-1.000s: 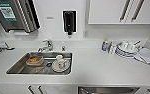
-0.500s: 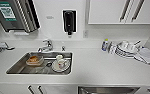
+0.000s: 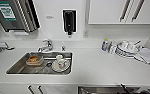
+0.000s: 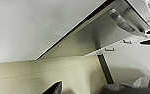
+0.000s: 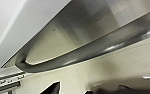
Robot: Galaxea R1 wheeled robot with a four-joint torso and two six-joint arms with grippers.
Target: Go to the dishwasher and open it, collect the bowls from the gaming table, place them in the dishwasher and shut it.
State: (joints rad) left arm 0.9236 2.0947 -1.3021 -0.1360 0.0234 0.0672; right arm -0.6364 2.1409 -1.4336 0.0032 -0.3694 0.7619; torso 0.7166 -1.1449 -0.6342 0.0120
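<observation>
The dishwasher (image 3: 108, 90) sits under the counter at the lower right of the head view, where its stainless-steel top edge shows. In the right wrist view its bar handle (image 5: 91, 50) curves close above my right gripper (image 5: 71, 90). The left wrist view shows the steel front (image 4: 101, 35) from below, with the handle (image 4: 123, 21) at its far side, and my left gripper (image 4: 66, 90) low beside it over the pale floor. The bowls and the gaming table are out of view.
A steel sink (image 3: 21, 67) holds a cup on a saucer (image 3: 60, 63) and a small dish (image 3: 34, 60). A tap (image 3: 46, 45), a soap dispenser (image 3: 69, 21), a towel dispenser (image 3: 14, 15), stacked crockery (image 3: 127, 48) and white wall cabinets (image 3: 116, 11) surround the white counter (image 3: 103, 67).
</observation>
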